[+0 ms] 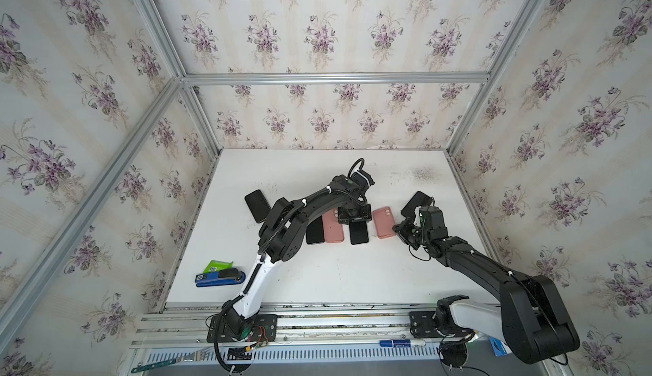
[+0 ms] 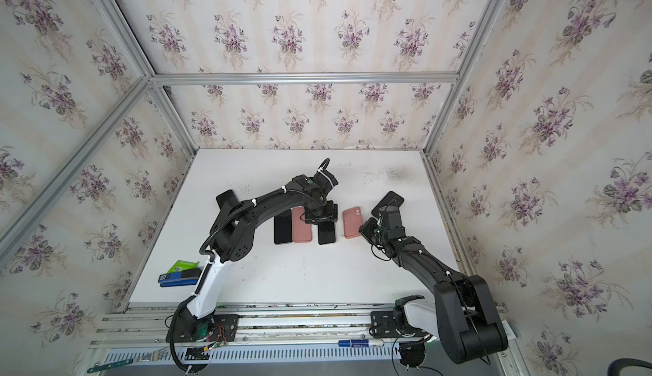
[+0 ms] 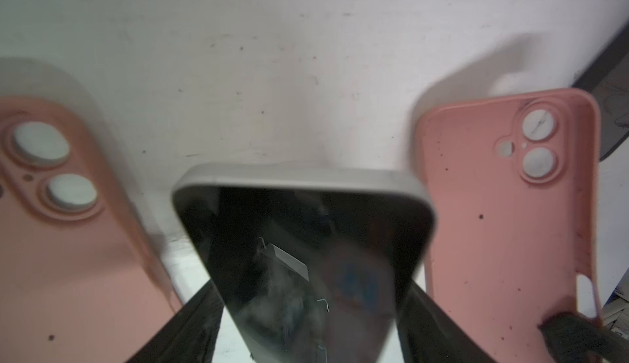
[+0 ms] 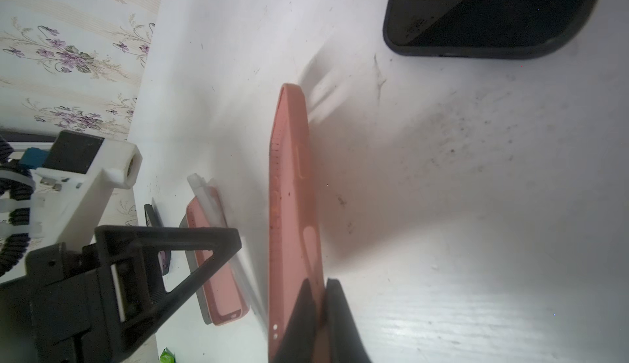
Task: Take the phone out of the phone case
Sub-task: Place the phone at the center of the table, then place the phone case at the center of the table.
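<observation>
Enclosure walls papered in purple floral wallpaper (image 1: pixel 317 21), joined by an aluminium frame (image 1: pixel 335 78). White tabletop (image 1: pixel 335 275), evenly lit, with a dark speckled smudge (image 1: pixel 421 173) toward the back.

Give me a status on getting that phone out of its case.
Done: the phone is bare, and the pink case beside it is empty, with table showing through its camera holes. In hand: the left gripper straddles the phone, grip unclear; the right gripper is shut on the case's edge. Left: probably just letting go of both.
</observation>
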